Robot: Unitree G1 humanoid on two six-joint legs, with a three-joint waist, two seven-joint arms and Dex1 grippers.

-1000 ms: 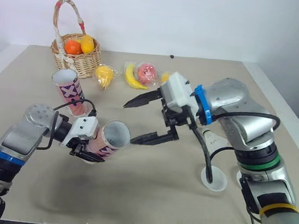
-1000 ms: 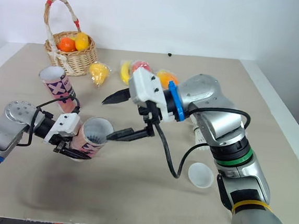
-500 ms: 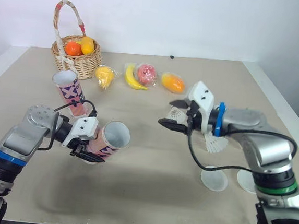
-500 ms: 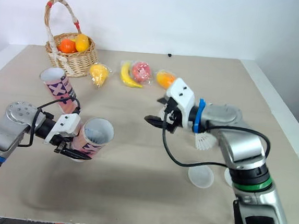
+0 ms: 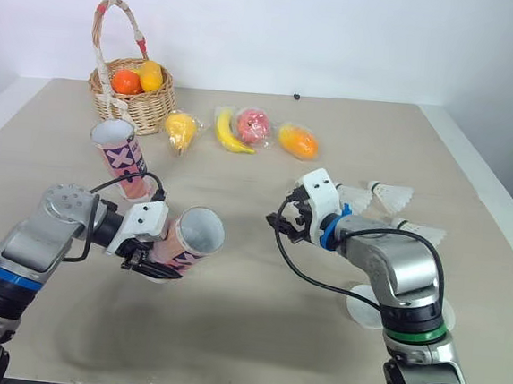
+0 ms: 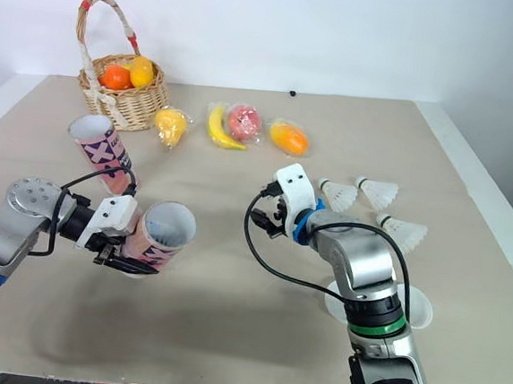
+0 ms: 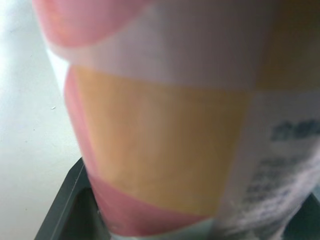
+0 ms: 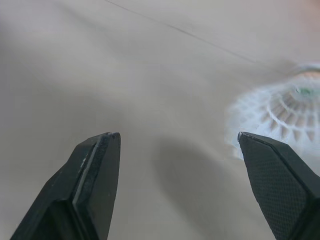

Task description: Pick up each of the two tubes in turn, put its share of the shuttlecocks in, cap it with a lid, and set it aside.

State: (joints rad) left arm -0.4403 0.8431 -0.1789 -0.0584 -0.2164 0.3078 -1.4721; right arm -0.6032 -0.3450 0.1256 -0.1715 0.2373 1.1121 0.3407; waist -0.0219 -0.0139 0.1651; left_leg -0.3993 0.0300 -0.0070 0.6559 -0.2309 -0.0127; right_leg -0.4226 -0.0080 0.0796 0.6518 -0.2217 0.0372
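The beige desk (image 5: 253, 335) carries everything. At its 10 o'clock corner a wicker basket (image 5: 145, 110) holds oranges and a lemon, and a row of wrapped fruit (image 5: 252, 124) lies toward 12 o'clock. Both sit well clear of the work, so they look like bystanders rather than part of the job.

At about 8 o'clock the left claw (image 5: 154, 257) is clenched round the held tube (image 5: 184, 244), with its black fingers under the pink-and-white wall. The tube is carried low and tipped over, its open mouth turned toward 3 o'clock. That seems a sensible pose for presenting the opening to the other arm. I cannot tell how many birdies, if any, are inside.

The second tube (image 5: 123, 158) stands on the desk at 9 to 10 o'clock, leaning a little with its mouth open. It is apart from the held one and appears to be waiting its turn.

The right claw (image 5: 286, 213) hangs near the centre of the desk, released and empty. In the wrist view its fingers (image 8: 95, 170) are spread wide over bare surface. I judge it is mid-step, about to fetch the next piece.

Two white lids (image 6: 338, 302) lie flat at 4 to 5 o'clock, either side of the right forearm. They are close by for capping, which is not yet done.

Three shuttlecocks (image 5: 393, 195) lie on their sides at 2 to 3 o'clock, loosely grouped. The nearest shuttlecock (image 8: 285, 117) is just beside the open claw. Feather skirts crush easily, so gripping it by the cork end would be the safer choice.
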